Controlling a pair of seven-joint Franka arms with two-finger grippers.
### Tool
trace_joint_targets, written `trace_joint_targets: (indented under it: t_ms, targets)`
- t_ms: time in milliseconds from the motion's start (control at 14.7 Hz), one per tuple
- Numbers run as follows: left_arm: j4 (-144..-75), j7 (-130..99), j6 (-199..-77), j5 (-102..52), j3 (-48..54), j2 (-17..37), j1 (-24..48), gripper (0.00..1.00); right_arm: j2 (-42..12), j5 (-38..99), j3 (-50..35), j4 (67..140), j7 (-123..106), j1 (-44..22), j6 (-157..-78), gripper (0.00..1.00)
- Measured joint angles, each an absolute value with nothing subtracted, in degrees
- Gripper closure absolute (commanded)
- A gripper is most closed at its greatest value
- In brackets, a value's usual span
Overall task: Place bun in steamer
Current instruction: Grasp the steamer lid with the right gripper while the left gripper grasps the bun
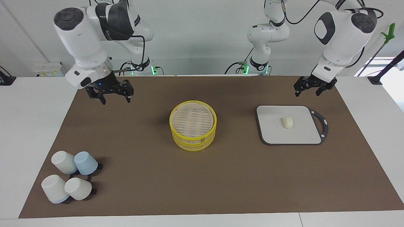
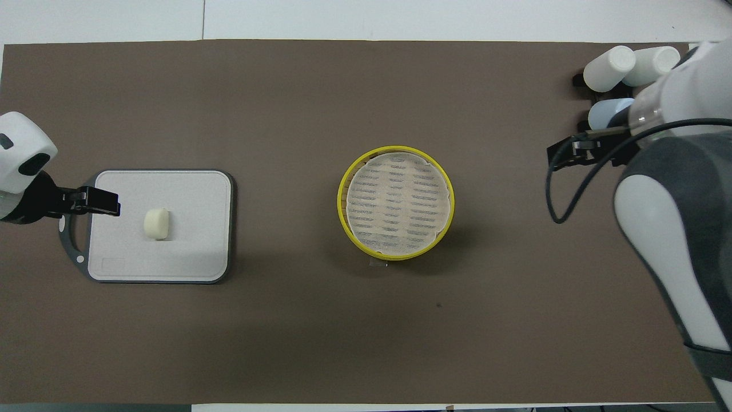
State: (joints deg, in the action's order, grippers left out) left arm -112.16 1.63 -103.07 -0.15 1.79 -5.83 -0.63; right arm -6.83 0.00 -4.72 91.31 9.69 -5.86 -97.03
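Cream-white and rounded, the bun (image 1: pixel 288 122) lies in the middle of a grey board (image 1: pixel 271 132) toward the left arm's end of the tabletop (image 1: pixel 31 126), on a brown mat (image 1: pixel 221 176). At the mat's centre stands the steamer (image 1: pixel 193 125), two bamboo tiers with yellow rims, its slatted floor bare. Four upturned cups (image 1: pixel 69 179) cluster toward the right arm's end, farther from the robots than the steamer. Up in the air over the board's handle end hangs the left gripper (image 1: pixel 308 88), fingers spread apart and holding nothing. Raised over the bare mat, the right gripper (image 1: pixel 115 97) also has its fingers spread wide and empty
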Motion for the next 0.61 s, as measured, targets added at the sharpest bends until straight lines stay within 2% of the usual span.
trace_joint_targets:
  t_ms: [340, 613]
  targets:
    - [-122.3, 1.8, -114.7, -0.2, 1.7, -4.9, -1.1, 0.0, -14.9, 0.6, -4.9, 88.3, 29.8, -20.0, -104.2, 0.0]
    - [-125.3, 4.8, -121.1, -0.2, 1.6, -2.1, -2.8, 0.0, -19.9, 0.1, -4.7, 85.9, 38.4, -28.6, -105.8, 0.0]
